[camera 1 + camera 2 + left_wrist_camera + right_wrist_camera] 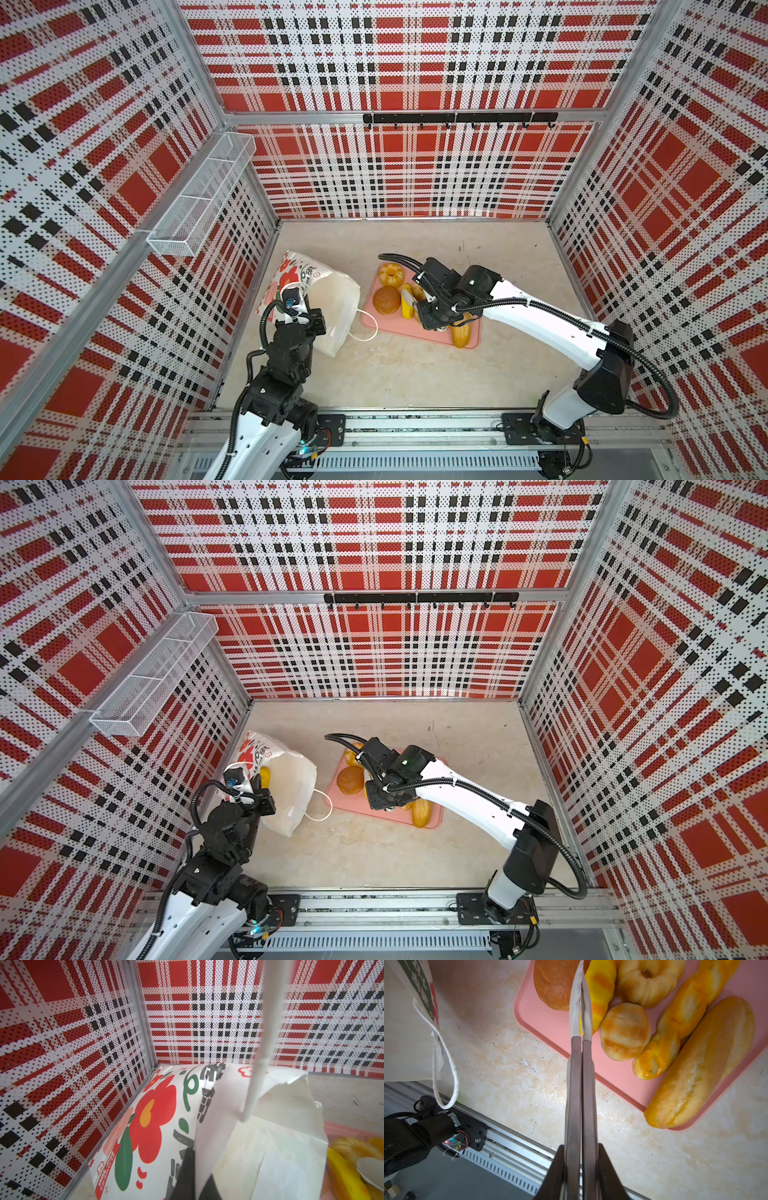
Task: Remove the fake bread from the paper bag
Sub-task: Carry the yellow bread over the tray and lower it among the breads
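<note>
The left gripper (195,1176) pinches the rim of the paper bag (158,1118), its jaws closed on it. The right gripper (581,978) holds a pair of tongs over the fake bread (625,1030) on the pink tray (550,1028).

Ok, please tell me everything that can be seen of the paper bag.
The paper bag is white, creased paper; one broad side is printed with red flowers, green leaves and dark lettering. It leans on the table beside the left wall, left of the pink tray. The left gripper is shut on its rim. One white cord handle hangs out near the tray's corner; the other rises beside the gripper. In a top view a yellow loaf shows inside it.
</note>
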`<act>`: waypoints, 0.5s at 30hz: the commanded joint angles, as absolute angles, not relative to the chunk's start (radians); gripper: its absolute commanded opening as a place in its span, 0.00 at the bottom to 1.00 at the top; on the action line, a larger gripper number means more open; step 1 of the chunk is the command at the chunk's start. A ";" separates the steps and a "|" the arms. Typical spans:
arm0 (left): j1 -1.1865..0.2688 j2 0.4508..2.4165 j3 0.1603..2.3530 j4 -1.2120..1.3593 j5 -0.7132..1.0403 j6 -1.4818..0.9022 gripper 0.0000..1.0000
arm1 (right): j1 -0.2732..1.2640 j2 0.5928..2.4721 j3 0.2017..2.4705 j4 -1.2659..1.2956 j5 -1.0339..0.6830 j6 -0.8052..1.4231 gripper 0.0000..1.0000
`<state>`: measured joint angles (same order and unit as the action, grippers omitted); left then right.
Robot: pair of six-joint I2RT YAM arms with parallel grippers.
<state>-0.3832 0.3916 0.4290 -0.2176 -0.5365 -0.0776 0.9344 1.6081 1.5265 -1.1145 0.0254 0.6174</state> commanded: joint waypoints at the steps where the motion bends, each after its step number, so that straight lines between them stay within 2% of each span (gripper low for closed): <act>1: -0.388 0.387 0.428 -0.222 -0.560 -0.094 0.00 | 0.928 1.606 1.530 -1.058 0.029 0.628 0.00; 15: -0.393 0.390 0.426 -0.220 -0.563 -0.097 0.00 | 0.874 1.718 1.418 -0.927 0.003 0.646 0.00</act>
<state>-0.3885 0.3920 0.4290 -0.2180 -0.5407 -0.0776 0.9009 1.6897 1.4544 -0.9810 -0.0071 0.6212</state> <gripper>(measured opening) 0.051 0.232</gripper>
